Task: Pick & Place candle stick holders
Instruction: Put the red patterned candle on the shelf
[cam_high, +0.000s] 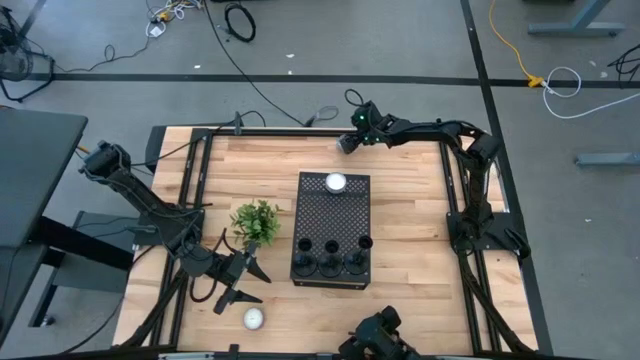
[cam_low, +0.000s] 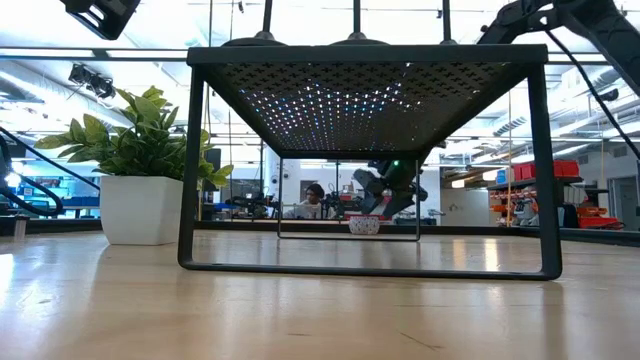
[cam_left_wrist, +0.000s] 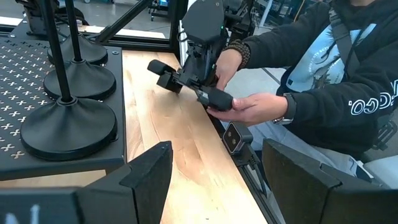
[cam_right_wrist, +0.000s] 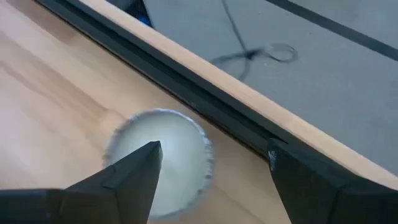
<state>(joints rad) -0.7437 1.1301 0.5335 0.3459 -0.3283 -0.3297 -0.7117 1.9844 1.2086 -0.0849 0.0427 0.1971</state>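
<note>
Three slim black candle stick holders (cam_high: 330, 250) stand on their round bases in a row at the near end of the black perforated box (cam_high: 333, 215). Their bases also show in the left wrist view (cam_left_wrist: 68, 127). My left gripper (cam_high: 256, 284) is open and empty at the table's near left, pointing toward the box. My right gripper (cam_high: 345, 145) is open at the far edge, hovering just above a small white candle (cam_right_wrist: 163, 163) that stands on the table. I see no touch in the low view (cam_low: 364, 224).
A potted plant (cam_high: 256, 222) stands left of the box. One white candle (cam_high: 336, 182) sits on the box's far end and another (cam_high: 254, 319) lies on the table near the front left. A person's hands (cam_left_wrist: 249, 106) hold a dark device at the near edge.
</note>
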